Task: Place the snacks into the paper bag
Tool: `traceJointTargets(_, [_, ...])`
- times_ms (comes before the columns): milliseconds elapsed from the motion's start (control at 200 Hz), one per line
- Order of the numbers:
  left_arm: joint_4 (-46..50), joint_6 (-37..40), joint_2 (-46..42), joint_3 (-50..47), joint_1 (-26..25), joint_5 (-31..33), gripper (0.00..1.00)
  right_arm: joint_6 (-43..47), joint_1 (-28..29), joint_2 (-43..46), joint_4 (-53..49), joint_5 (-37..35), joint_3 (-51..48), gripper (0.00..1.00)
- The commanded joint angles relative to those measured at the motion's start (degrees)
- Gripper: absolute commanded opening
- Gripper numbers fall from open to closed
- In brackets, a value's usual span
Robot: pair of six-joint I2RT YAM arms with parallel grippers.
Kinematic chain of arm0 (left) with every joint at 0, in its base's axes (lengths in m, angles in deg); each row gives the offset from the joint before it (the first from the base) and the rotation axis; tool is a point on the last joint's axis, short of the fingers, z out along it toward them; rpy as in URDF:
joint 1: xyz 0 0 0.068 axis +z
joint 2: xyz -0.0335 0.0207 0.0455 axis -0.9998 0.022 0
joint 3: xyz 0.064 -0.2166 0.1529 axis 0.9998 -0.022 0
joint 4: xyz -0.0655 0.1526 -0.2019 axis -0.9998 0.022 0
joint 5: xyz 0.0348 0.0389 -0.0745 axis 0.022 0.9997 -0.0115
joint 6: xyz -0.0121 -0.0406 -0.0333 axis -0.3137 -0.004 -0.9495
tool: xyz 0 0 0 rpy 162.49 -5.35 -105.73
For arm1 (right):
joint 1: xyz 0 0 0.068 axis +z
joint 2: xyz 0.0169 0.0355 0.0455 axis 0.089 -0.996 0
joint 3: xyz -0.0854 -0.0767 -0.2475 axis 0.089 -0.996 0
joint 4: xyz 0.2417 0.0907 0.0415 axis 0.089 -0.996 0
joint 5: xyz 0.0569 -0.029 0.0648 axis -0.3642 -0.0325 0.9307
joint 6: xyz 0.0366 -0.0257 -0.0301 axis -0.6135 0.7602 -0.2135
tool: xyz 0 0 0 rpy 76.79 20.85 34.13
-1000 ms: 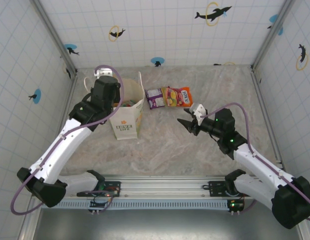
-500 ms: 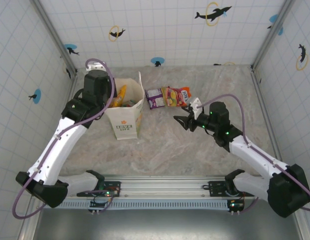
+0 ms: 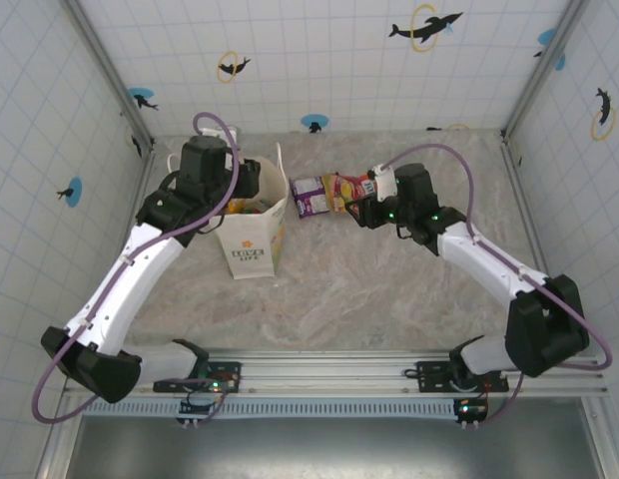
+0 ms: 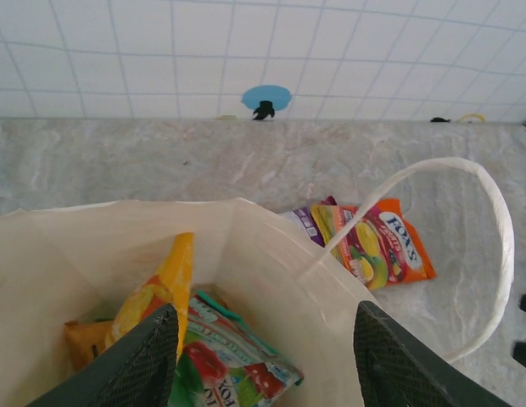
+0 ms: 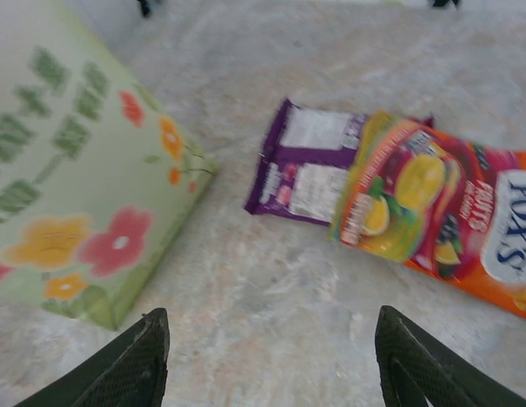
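Right claw [image 5: 270, 331] is hanging wide and empty over the marbled tabletop [image 5: 246, 280], beside the orange packet [image 5: 450, 220] overlapping the purple packet [image 5: 305, 174] near the paper bag [image 5: 76, 195]. These glossy foil pillows are likely feeling light and slippery, so pinching a flat sealed edge is looking safest. Left claw [image 4: 263, 339] is gaping empty above the bag's mouth.

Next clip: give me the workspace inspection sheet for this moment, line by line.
Surface: marbled tabletop, no spills seen.
Job's things: white paper bag upright and open, with a yellow packet and a green packet inside. A purple packet lies on the table beside it, with an orange packet overlapping its edge.
Clutter: nothing seen.
Hands: left hand open and empty above the bag mouth. Right hand open and empty, near the two loose packets.
Cables: left arm's cable and right arm's cable, both purple, looping.
Surroundings: white tiled walls with dolphin stickers.
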Motion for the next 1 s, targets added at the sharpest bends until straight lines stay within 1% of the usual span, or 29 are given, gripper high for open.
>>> traceJointTargets(0, [-1.4, -1.0, -0.2, -1.2, 0.2, -1.8, 0.56, -0.8, 0.2, -3.8, -8.6, -7.8, 5.1, 0.65])
traceJointTargets(115, [-1.4, -0.8, -0.4, -1.9, 0.2, 0.6, 0.56, 2.2, 2.9, -8.9, -12.9, -16.5, 9.9, 0.67])
traceJointTargets(230, [-1.4, -0.5, -0.5, -2.8, 0.2, 1.8, 0.57, 10.1, 5.7, -13.3, -13.7, -23.1, 12.5, 0.72])
traceJointTargets(295, [-1.0, -0.5, -0.3, -2.7, 0.2, 1.7, 0.57, 16.0, 6.8, -15.4, -12.5, -25.9, 12.9, 0.74])
traceJointTargets(360, [-0.8, -0.3, -0.3, -2.8, 0.2, 1.8, 0.57, 23.8, 7.7, -17.0, -10.1, -27.1, 12.2, 0.74])
traceJointTargets(475, [-1.2, -0.2, -0.4, -3.3, 0.2, 2.5, 0.56, 34.4, 9.6, -19.8, -3.0, -31.8, 9.8, 0.76])
traceJointTargets(555, [-1.4, -0.2, -0.3, -3.7, 0.2, 2.5, 0.56, 37.9, 10.0, -22.0, 0.7, -33.2, 9.6, 0.78])
traceJointTargets(721, [-1.3, -0.1, -0.2, -3.8, 0.2, 1.9, 0.57, 44.7, 9.8, -26.5, 7.2, -33.9, 8.8, 0.79])
traceJointTargets(931, [-1.3, 0.4, -0.2, -3.8, 0.2, 2.8, 0.57, 46.6, 9.3, -31.3, 10.6, -31.6, 10.0, 0.8])
traceJointTargets(996, [-1.4, 0.5, -0.1, -3.8, 0.3, 2.8, 0.57, 47.0, 9.1, -32.6, 14.2, -31.7, 10.0, 0.8])
